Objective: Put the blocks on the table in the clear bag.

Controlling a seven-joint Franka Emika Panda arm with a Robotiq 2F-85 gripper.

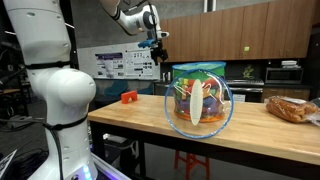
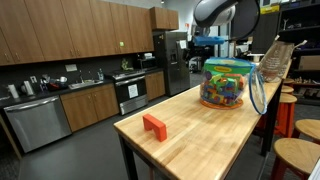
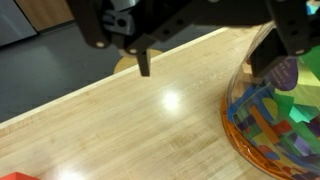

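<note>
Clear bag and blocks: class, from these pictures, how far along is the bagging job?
Done: the clear bag already holds many coloured pieces; which came from the table cannot be told. In hand: nothing; the claw is open and empty, above the table beside the bag. Left: the red-orange block lies on the wood, apart from the bag.

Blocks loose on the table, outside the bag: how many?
1. The red-orange block lies on the table, well apart from the clear bag, near the table's end. Others could be hidden behind the bag or among its toys.
</note>
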